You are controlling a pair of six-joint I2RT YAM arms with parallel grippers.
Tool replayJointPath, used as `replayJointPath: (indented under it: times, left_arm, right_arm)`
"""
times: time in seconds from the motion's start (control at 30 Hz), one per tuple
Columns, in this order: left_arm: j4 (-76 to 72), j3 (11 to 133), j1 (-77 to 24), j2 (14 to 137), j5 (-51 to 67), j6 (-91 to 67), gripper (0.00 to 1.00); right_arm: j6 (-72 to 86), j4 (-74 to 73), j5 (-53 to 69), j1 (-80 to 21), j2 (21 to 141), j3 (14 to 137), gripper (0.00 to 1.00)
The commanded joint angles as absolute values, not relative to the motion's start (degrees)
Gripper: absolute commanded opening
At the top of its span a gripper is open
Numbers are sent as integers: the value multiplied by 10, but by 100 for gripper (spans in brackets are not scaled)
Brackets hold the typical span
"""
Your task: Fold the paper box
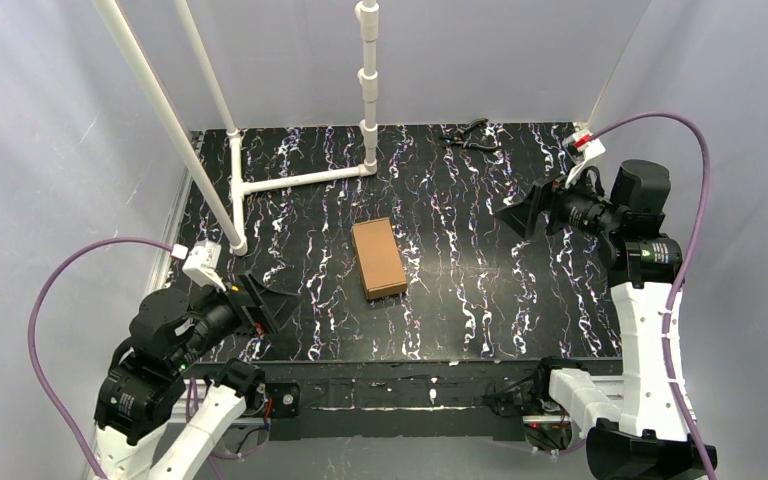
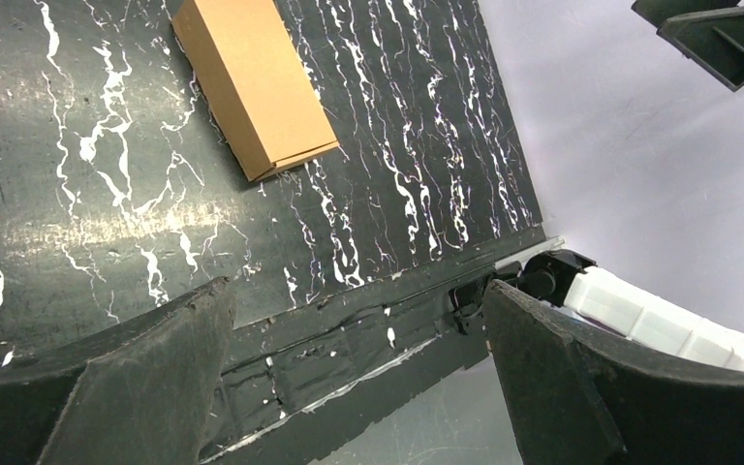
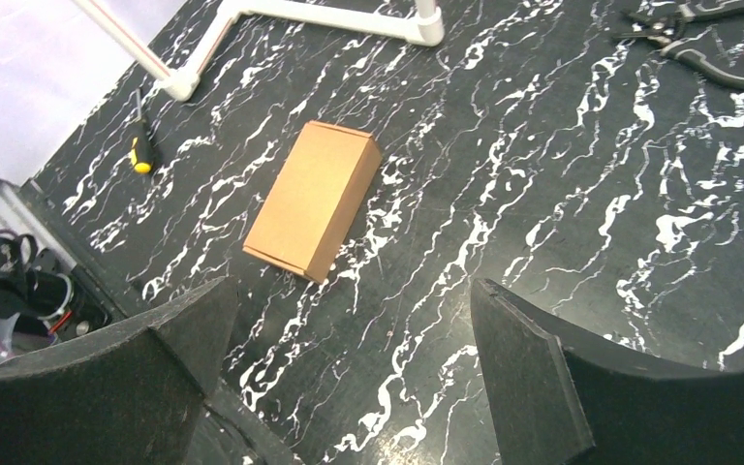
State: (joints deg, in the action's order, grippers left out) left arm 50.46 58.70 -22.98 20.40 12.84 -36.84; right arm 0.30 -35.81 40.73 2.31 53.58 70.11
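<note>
The paper box [image 1: 378, 258] lies closed and flat on the black marbled table, a plain brown cardboard block near the middle. It also shows in the left wrist view [image 2: 252, 87] and the right wrist view [image 3: 315, 199]. My left gripper [image 1: 278, 312] hovers by the front-left part of the table, well short of the box, open and empty [image 2: 356, 289]. My right gripper [image 1: 520, 215] hangs to the right of the box, pointing toward it, open with nothing between its fingers [image 3: 354, 286]. Neither gripper touches the box.
A white pipe frame [image 1: 300, 180] stands at the back left, with slanted poles and an upright post. Black pliers [image 1: 470, 140] lie at the back right. A small screwdriver with a black-and-yellow handle [image 3: 140, 150] lies near the frame's foot. The table's front edge [image 1: 410, 375] runs between the arm bases.
</note>
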Motion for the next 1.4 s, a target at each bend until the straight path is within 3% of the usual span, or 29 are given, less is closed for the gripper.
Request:
replayJointPath:
  times: [0.0,1.37]
  left_arm:
    - [462,556,-227,192,154,-386,98]
    - [398,525,-227,140,148,-397,98]
  right_arm:
    - [-18,-341,457,27,529,690,98]
    - [-61,-349,508,41,544,668,98]
